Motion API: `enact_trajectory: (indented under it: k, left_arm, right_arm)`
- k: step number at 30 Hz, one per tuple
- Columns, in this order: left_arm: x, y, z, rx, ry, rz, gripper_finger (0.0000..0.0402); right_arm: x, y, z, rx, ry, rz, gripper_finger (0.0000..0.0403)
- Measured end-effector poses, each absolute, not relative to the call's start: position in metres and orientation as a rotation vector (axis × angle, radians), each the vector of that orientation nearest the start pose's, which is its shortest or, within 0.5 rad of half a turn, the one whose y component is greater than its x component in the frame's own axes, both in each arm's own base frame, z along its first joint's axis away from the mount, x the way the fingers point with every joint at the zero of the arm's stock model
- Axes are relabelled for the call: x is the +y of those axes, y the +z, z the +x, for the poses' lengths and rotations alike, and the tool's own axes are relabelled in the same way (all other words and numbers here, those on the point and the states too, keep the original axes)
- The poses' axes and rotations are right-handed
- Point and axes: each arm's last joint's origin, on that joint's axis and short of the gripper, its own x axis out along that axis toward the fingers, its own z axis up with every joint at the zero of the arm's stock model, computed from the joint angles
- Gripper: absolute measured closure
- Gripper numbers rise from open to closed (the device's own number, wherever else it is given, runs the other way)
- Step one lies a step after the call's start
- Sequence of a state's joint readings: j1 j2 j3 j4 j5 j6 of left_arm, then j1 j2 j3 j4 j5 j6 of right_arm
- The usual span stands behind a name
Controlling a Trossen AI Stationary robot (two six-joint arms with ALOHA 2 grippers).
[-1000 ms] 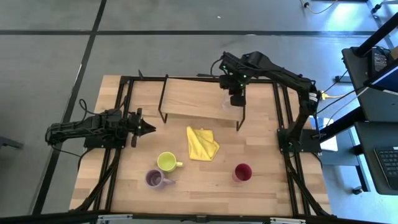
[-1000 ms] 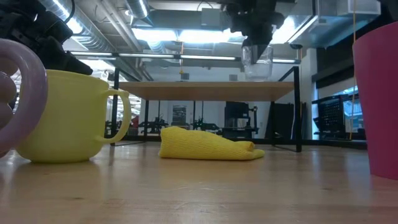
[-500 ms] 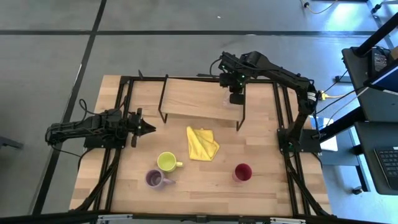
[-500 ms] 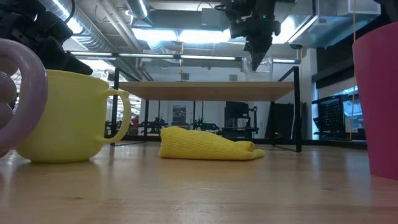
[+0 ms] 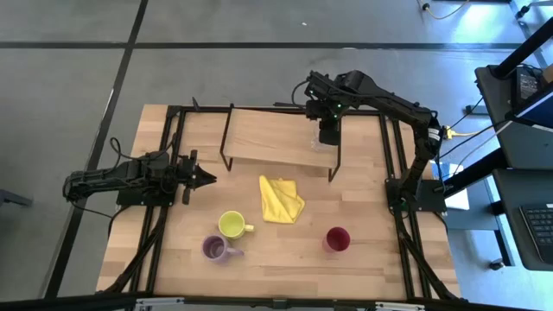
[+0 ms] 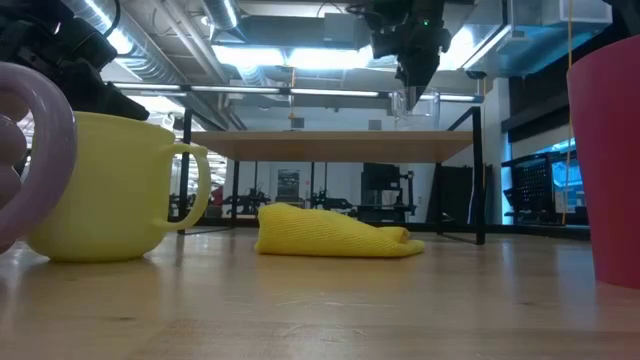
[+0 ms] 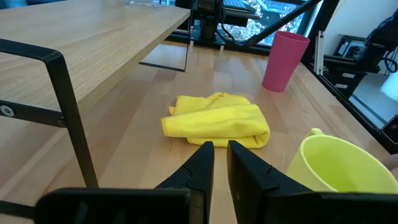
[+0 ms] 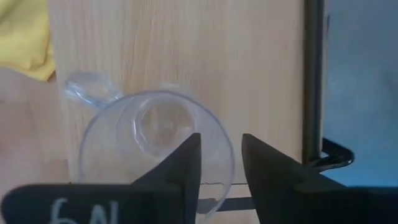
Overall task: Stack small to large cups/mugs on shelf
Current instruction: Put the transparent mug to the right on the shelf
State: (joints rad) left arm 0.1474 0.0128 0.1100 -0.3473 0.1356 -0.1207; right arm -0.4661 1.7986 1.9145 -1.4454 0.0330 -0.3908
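The clear glass (image 8: 155,143) stands upright on the right end of the light-wood shelf (image 5: 268,134). My right gripper (image 8: 221,162) hangs over it, pointing down and open. One finger is above the glass's mouth and the other just outside its rim. The yellow-green mug (image 5: 232,225), the purple mug (image 5: 213,249) and the magenta tumbler (image 5: 337,239) stand on their bases on the tabletop near its front edge. My left gripper (image 5: 210,179) waits low at the table's left, shut and pointing toward the yellow cloth.
A folded yellow cloth (image 5: 280,199) lies on the table between the shelf and the mugs. The shelf's thin black legs (image 7: 74,118) stand at its ends, and black frame rails run along both table sides. Most of the shelf top left of the glass is bare.
My right gripper has drawn back a little toward the table's far edge above the shelf's right end. The glass, which hung from its fingers a second ago, now stands on the shelf.
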Motion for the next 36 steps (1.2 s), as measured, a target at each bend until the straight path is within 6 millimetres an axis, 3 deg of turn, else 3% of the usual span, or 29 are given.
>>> enact_trajectory:
  k: [8,14,18,23,27,36]
  left_arm:
    - [0.009,0.166,0.087,0.247,0.026,-0.155,0.0363]
    - [0.009,0.166,0.087,0.247,0.027,-0.155,0.0363]
    - [0.009,0.166,0.087,0.247,0.027,-0.155,0.0363]
    - [0.009,0.166,0.087,0.247,0.027,-0.155,0.0363]
    - [0.009,0.167,0.087,0.247,0.024,-0.156,0.0363]
    - [0.009,0.166,0.087,0.247,0.024,-0.156,0.0363]
  right_arm:
    - [-0.140,0.392,0.306,1.223,-0.215,-0.039,0.0285]
    - [-0.113,0.397,0.323,1.126,-0.251,0.039,0.0298]
    - [-0.098,0.387,0.338,1.149,-0.347,0.098,0.0336]
    - [-0.094,0.366,0.352,1.206,-0.533,0.197,0.0395]
    - [-0.092,0.353,0.365,1.192,-0.604,0.215,0.0392]
    - [-0.085,0.334,0.370,1.300,-0.677,0.257,0.0399]
